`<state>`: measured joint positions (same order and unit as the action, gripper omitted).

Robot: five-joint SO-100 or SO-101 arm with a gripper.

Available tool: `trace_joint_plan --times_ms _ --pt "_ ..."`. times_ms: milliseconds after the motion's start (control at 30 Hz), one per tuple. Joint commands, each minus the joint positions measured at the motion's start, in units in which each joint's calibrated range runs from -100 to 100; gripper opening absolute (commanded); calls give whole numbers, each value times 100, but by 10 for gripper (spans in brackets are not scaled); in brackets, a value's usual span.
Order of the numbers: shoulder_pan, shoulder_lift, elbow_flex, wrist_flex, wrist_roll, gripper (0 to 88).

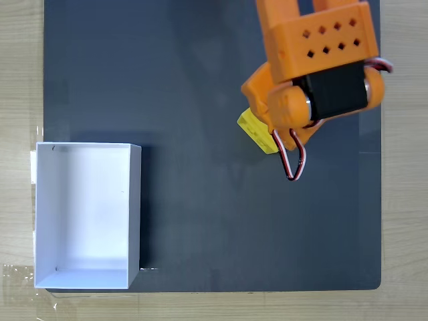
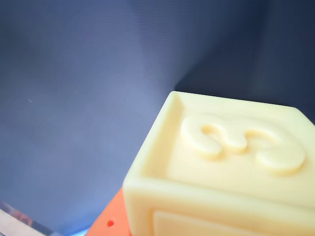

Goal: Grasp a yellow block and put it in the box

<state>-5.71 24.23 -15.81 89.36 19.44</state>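
The hand (image 1: pixel 277 137) covers the yellow block (image 1: pixel 257 130) and has it between its fingers. It should confirm a firm pinch (block looks tilted) before heading to the box (image 1: pixel 87 271).

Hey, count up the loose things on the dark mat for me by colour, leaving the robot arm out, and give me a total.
Yellow: 1, the yellow block, partly tucked under the orange arm in the fixed view.
White: 1, the box, at the mat's left edge.
Total: 2
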Motion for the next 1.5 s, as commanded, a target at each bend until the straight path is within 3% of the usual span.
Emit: trace_joint_plan --times_ms 0,367,667,967,1467 --pt "58 -906 -269 -244 -19 321" --pt "925 -3042 138 -2164 -24 321" --pt "2558 -3465 889 -3892 -695 321" --pt "3357 -2245 545 -4450 -858 321" --pt "3484 1 -929 -4712 -816 321"
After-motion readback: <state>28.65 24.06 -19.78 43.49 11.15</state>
